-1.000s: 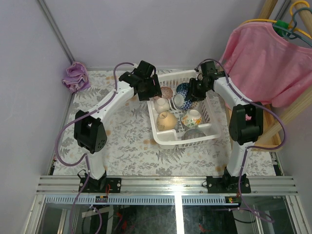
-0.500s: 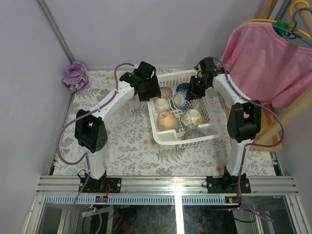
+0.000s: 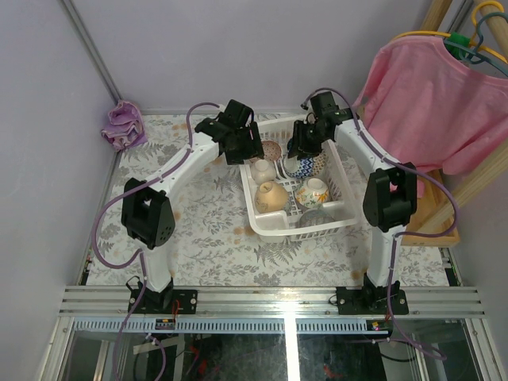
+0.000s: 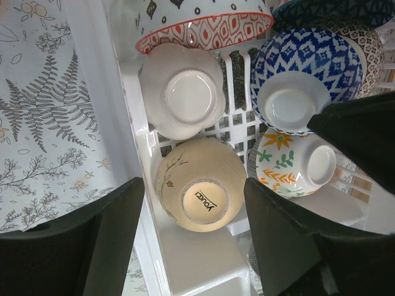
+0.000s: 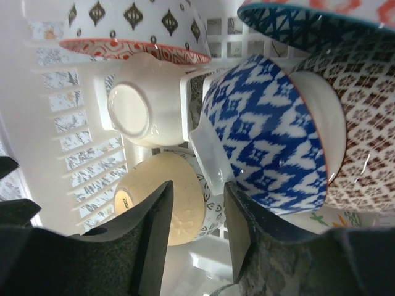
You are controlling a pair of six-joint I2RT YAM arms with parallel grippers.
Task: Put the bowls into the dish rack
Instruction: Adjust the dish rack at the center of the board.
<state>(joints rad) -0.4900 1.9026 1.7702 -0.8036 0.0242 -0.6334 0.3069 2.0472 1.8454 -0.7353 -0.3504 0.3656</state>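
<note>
The white dish rack (image 3: 252, 210) holds several bowls: a pink-red patterned one (image 3: 271, 151), a blue-white one (image 3: 307, 165), a small whitish one (image 3: 263, 170), a tan one (image 3: 271, 196) and a floral one (image 3: 313, 191). My left gripper (image 3: 243, 148) hangs open and empty over the rack's left edge; in its wrist view the gripper (image 4: 194, 203) is above the tan bowl (image 4: 199, 185). My right gripper (image 3: 301, 144) is over the rack's far end. In its wrist view the gripper (image 5: 199, 197) is open, with the blue-white bowl's (image 5: 259, 135) foot just beyond its fingertips.
A purple cloth (image 3: 122, 125) lies at the table's far left corner. A pink shirt (image 3: 432, 95) hangs at the right, beside the right arm. A brown netted bowl (image 5: 361, 142) and a teal-rimmed one (image 5: 308, 28) stand behind the blue-white bowl. The rack wall (image 5: 62, 123) is close on the left.
My right gripper has moved left across the far end of the rack, toward the blue-white bowl. The left arm has not moved.
</note>
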